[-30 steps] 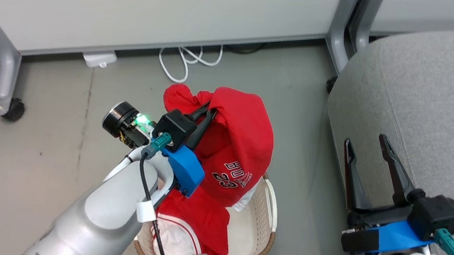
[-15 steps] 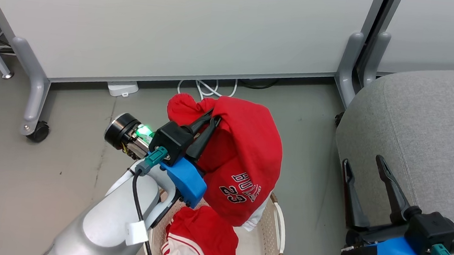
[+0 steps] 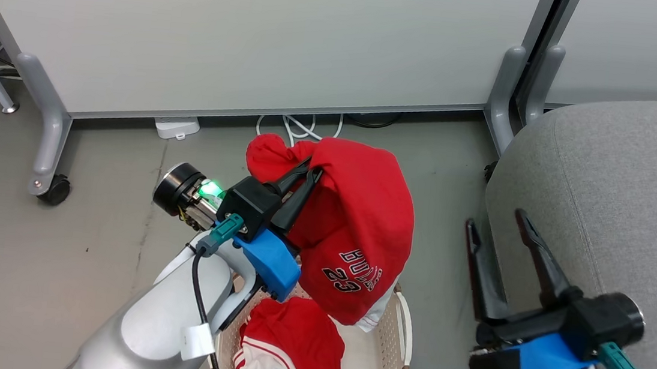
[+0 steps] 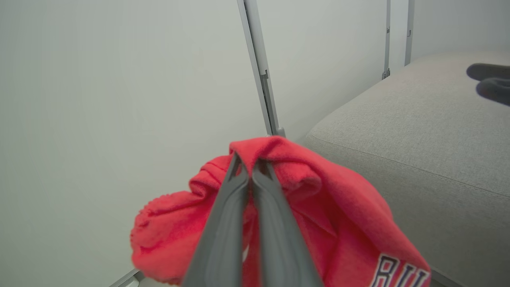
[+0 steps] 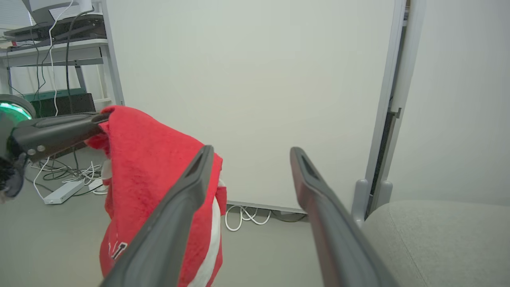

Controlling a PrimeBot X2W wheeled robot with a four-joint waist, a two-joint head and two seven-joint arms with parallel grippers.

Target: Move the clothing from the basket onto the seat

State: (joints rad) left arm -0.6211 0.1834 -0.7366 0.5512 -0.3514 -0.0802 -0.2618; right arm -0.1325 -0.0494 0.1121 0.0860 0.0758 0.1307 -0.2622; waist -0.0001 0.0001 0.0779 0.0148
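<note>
Jersey [image 3: 360, 236]: red, with white "BULLS 23" lettering, it hangs in the air at the centre of the head view, gathered into a bunch at its top. Its lower hem overlaps the basket's far rim.
Left gripper [image 3: 313, 168]: fingers pressed together on the bunched top fold of the jersey and pointing toward 1 o'clock. In the left wrist view, red cloth spills out on both sides of the tips.
Second garment [image 3: 289, 340]: red with white-and-red striped trim, it lies crumpled in the basket at 6 o'clock, below the hanging jersey.
Basket [image 3: 405, 336]: cream and perforated with a brown rim, it stands on the grey floor [image 3: 55, 267] at 6 o'clock. The left forearm [image 3: 152, 324] hides its near-left side.
Seat [image 3: 623, 189]: light-grey upholstery with a rounded corner, it fills the 3 o'clock side of the head view, just right of the basket.
Right gripper [image 3: 496, 219]: jaws spread wide and holding nothing, it sits at 4 o'clock with fingers pointing toward 11 o'clock along the seat's left edge. In the right wrist view the jersey hangs at 9 o'clock and the seat lies at 4 o'clock.
Panel [image 3: 258, 39]: a pale partition on grey wheeled legs spans 12 o'clock. White cable [image 3: 298, 127] loops at its foot, with a white power strip [image 3: 176, 127] at 11 o'clock.
</note>
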